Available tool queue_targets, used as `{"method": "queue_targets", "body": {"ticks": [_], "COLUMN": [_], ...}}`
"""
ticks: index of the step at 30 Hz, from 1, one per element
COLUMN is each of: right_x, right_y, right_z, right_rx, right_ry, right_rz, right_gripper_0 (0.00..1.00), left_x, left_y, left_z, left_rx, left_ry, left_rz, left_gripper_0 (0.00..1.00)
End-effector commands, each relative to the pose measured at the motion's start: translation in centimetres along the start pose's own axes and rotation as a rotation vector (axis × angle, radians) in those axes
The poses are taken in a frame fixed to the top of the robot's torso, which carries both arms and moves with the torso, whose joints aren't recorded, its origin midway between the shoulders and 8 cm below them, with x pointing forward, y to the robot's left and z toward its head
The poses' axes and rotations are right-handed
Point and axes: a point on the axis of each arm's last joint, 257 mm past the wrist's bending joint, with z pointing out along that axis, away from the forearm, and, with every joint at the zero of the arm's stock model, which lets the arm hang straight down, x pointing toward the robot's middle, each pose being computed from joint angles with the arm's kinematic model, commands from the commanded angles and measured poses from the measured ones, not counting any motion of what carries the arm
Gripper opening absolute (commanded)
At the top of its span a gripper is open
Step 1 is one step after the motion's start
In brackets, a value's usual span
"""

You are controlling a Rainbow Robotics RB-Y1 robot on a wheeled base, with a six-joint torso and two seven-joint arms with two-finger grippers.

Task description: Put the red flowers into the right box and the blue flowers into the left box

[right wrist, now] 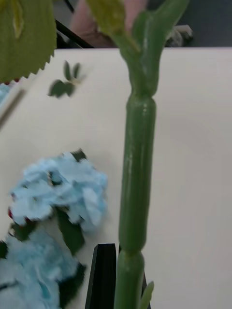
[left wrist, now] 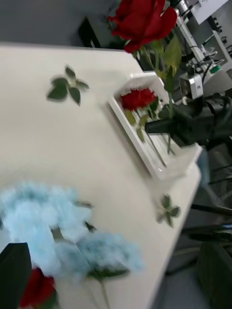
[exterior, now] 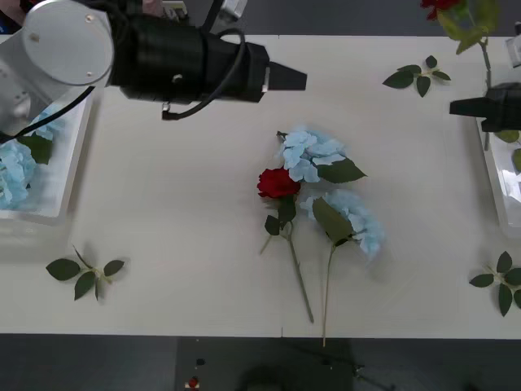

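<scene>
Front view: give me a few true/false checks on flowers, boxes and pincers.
1. The right pincer holds a red rose by its stem, above the right box. True.
2. The right box is empty. False: one red rose already lies in it.
3. One red rose and two blue flowers lie mid-table. True.
4. The left pincer grips a blue flower. False: it hovers above the table, holding nothing.
5. The left box holds red roses. False: blue flowers lie there.
</scene>
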Motion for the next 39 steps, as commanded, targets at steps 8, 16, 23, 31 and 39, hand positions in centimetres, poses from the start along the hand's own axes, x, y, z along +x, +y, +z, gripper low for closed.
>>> {"method": "queue_targets", "body": {"ticks": [8,16,23,31,39], "right_x": [4.9,9.6,11.6,10.6,8.8], "right_y": [-15.1,-18.6,-20.8,-20.9,-17.3], "right_z": [-16.6,-17.9,-16.0,-15.3,-13.1], "right_rx": [0.535,0.677,0.772,0.774,0.609], "right_ry": [0.199,0.264,0.262,0.236,0.204], "right_rz": [0.047,0.066,0.016,-0.012,0.025], "right_gripper_0": [0.00,0.00,0.00,0.53,0.56], "left_x": [10.6,15.7,17.3,17.5,17.6], "left_y": [4.8,6.9,7.5,10.0,11.4], "left_z": [-2.2,0.3,4.0,7.1,9.6], "left_rx": [-0.094,-0.256,-0.341,-0.482,-0.535], "left_ry": [0.266,0.341,0.321,0.361,0.372], "left_rz": [-0.216,-0.291,-0.321,-0.285,-0.319], "left_gripper_0": [1.00,1.00,1.00,1.00,1.00]}}
